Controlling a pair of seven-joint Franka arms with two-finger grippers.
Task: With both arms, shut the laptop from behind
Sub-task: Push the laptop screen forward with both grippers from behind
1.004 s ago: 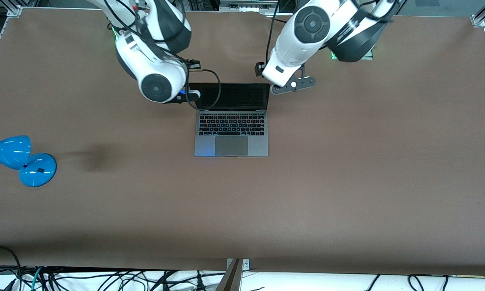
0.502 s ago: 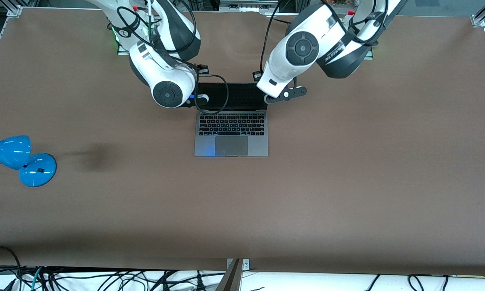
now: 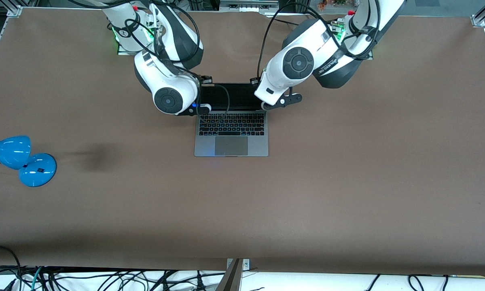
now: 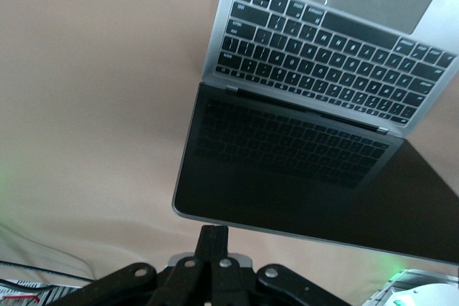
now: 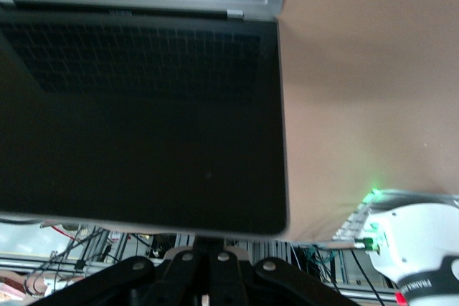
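The grey-silver laptop point(image 3: 231, 144) lies open in the middle of the table, its dark screen point(image 3: 236, 96) upright and facing the front camera. My left gripper point(image 3: 276, 103) is shut at the screen's top corner toward the left arm's end. In the left wrist view its closed fingertips point(image 4: 214, 231) touch the top edge of the lid point(image 4: 287, 177). My right gripper point(image 3: 200, 108) is shut at the other top corner. In the right wrist view its closed fingertips point(image 5: 213, 241) meet the top edge of the lid point(image 5: 143, 127).
A blue desk lamp point(image 3: 22, 158) stands near the table edge at the right arm's end. A black cable point(image 3: 225, 103) from the right wrist loops in front of the screen. The brown table point(image 3: 347, 182) stretches nearer the front camera.
Both arms have swung inward and lowered, bringing each shut gripper from beside the screen onto its top corners. The laptop base has not moved.
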